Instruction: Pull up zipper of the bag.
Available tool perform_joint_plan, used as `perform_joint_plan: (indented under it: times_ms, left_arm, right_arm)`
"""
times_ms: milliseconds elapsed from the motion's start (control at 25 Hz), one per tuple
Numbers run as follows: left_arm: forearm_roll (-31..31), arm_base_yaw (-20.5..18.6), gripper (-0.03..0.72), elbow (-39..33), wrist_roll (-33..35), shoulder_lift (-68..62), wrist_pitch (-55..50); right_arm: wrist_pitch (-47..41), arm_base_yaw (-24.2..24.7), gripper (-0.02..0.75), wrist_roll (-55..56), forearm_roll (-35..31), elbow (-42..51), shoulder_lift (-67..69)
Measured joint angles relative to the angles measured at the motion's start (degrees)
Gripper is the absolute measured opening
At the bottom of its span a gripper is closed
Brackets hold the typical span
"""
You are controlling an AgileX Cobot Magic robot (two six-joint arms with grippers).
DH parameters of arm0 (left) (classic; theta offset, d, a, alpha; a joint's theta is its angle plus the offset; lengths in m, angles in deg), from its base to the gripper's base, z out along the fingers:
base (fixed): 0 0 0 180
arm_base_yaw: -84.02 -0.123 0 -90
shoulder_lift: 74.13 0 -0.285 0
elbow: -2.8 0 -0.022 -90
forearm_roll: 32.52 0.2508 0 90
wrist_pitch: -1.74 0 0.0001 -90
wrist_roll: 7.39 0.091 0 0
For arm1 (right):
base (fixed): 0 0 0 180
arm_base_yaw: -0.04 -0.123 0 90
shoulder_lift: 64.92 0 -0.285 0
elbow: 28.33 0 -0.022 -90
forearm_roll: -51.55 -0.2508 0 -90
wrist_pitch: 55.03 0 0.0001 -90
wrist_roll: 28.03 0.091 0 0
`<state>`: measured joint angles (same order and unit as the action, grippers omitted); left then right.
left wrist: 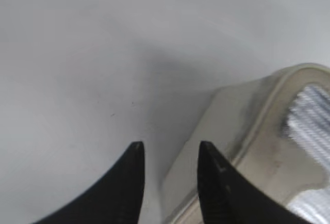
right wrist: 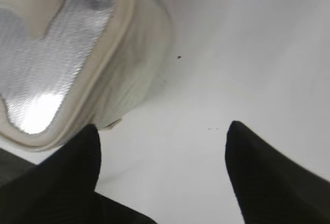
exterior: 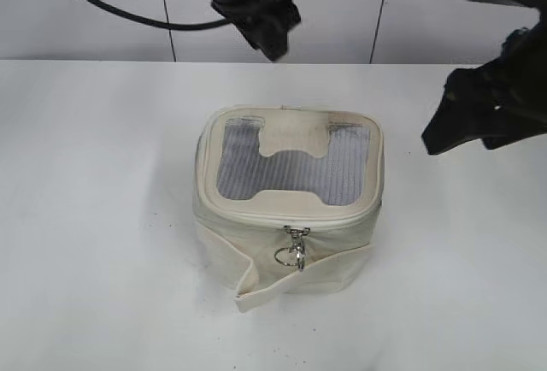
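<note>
exterior view: the bag (exterior: 289,217) sits near the middle of a white table (exterior: 94,217), its grey mesh top panel (exterior: 295,166) facing up with cream patches cutting in from its back and front edges. the zipper (exterior: 296,247) hangs at the front of the bag's top rim, its round ring pull dangling down over the loose cream band (exterior: 282,281) that wraps the body and flares out at the lower left. nothing lies between the zipper and the camera.

the left gripper (exterior: 272,33) hovers above the table behind the bag, apart from it, with a black cable (exterior: 111,8) looping off to the left. the right gripper (exterior: 466,127) hangs to the right of the bag, also clear of it.

in the left wrist view the left gripper (left wrist: 169,154) has its two dark fingertips slightly parted with nothing between them, over the table just beside a corner of the bag (left wrist: 268,131). in the right wrist view the right gripper (right wrist: 162,139) is spread wide and empty, the bag (right wrist: 82,59) at the upper left.
</note>
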<state>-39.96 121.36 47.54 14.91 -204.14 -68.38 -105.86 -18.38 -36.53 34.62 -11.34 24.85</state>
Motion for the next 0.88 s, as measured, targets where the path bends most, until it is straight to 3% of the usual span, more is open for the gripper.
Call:
perform_joint_plan:
  times_ms: [160,400,560,760,880]
  left_arm:
    - [7.45,-4.37,0.278,0.00,-9.14,3.86,0.00]
    - [8.78,-15.09,0.278,-1.82,-19.91,11.62,0.16]
    - [9.10,-22.55,0.278,-9.82,-21.82,19.40,0.22]
    - [9.28,-30.32,0.278,-24.96,-23.70,31.40,0.15]
    - [9.49,-32.77,0.278,-34.14,-24.10,38.67,0.04]
  right_arm:
    - [0.00,6.98,0.583,0.14,0.93,0.00,0.00]
    - [-0.04,12.13,0.583,6.93,9.58,0.00,0.00]
    - [-1.44,12.25,0.583,11.71,15.75,-0.02,-0.05]
    - [-3.20,12.25,0.584,12.55,16.93,-0.02,-1.10]
    - [-4.20,12.25,0.584,12.60,16.93,-0.02,-2.87]
